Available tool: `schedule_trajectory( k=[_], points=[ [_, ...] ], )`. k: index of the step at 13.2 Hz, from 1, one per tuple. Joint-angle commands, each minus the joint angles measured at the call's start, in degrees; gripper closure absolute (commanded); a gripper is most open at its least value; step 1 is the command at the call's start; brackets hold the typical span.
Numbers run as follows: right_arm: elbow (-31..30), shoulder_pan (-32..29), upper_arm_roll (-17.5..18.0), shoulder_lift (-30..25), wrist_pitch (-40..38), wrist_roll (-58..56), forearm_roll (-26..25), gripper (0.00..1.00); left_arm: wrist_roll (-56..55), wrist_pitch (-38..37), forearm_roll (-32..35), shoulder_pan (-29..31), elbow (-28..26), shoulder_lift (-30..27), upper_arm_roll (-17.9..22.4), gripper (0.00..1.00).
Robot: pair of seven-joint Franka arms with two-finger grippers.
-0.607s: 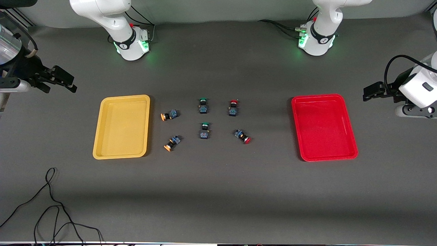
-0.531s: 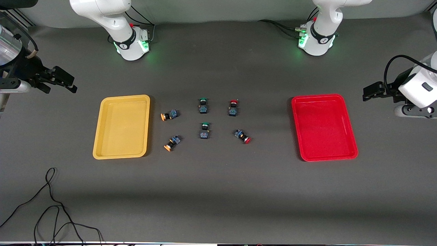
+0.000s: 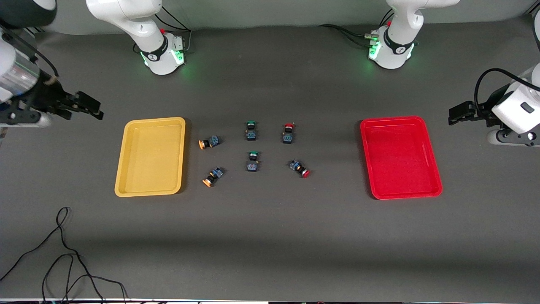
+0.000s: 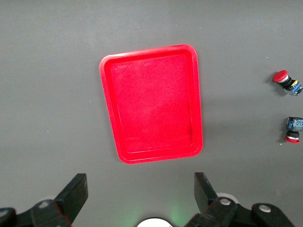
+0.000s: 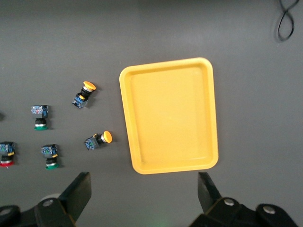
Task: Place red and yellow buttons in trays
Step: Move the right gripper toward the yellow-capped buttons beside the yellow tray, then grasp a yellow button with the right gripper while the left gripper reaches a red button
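Observation:
The yellow tray (image 3: 150,157) lies toward the right arm's end of the table and the red tray (image 3: 400,157) toward the left arm's end. Between them lie two yellow buttons (image 3: 209,142) (image 3: 212,176) beside the yellow tray. Two red buttons (image 3: 288,133) (image 3: 299,168) lie closer to the red tray. My right gripper (image 3: 93,109) is open and empty, over bare table outside the yellow tray (image 5: 169,116). My left gripper (image 3: 456,115) is open and empty, over bare table outside the red tray (image 4: 151,101).
Two green-capped buttons (image 3: 251,130) (image 3: 252,161) lie in the middle column between the yellow and red ones. A black cable (image 3: 63,253) curls on the table near the front camera at the right arm's end. Both trays hold nothing.
My right gripper has moved a little toward the yellow tray. The left arm and all the buttons have not moved.

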Motion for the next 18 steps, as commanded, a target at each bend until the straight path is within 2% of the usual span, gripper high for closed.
schedule_trajectory(
  k=[1,3,5,7,9,13,16,18],
  points=[
    [1.4,0.2,6.1,4.7,1.0,13.5,0.8,0.0,1.2,-0.9,0.8,-0.9,-0.2,-0.3,0.7,0.0],
    [-1.8,0.5,10.7,6.8,5.3,25.4,0.9,0.0,0.7,-1.3,0.7,-1.0,0.0,0.2,0.6,0.0],
    [-9.2,1.9,15.8,9.5,16.0,38.2,0.9,0.0,0.4,-1.2,0.1,-0.8,-0.1,0.6,0.7,0.0],
    [-16.9,2.2,20.1,11.7,28.0,45.7,0.7,0.0,-0.6,-0.3,0.0,-2.7,-1.7,0.6,0.1,0.0],
    [-22.4,2.3,20.8,14.5,35.7,47.2,0.1,0.0,-4.7,1.6,-0.3,-7.4,-4.9,-0.4,-0.4,0.0],
    [-24.4,3.2,20.8,23.6,43.2,54.9,0.1,0.0,-23.6,10.3,-1.7,-22.7,-9.0,1.1,-0.6,0.0],
    [-26.5,3.4,20.7,25.6,47.2,56.0,0.1,0.0,-35.5,16.8,-2.8,-33.4,-9.2,3.3,-0.6,0.0],
    [-27.9,3.4,20.6,27.0,50.6,56.1,0.1,0.0,-39.9,22.4,-2.8,-38.5,-9.2,6.7,-0.6,0.0]
  ],
)
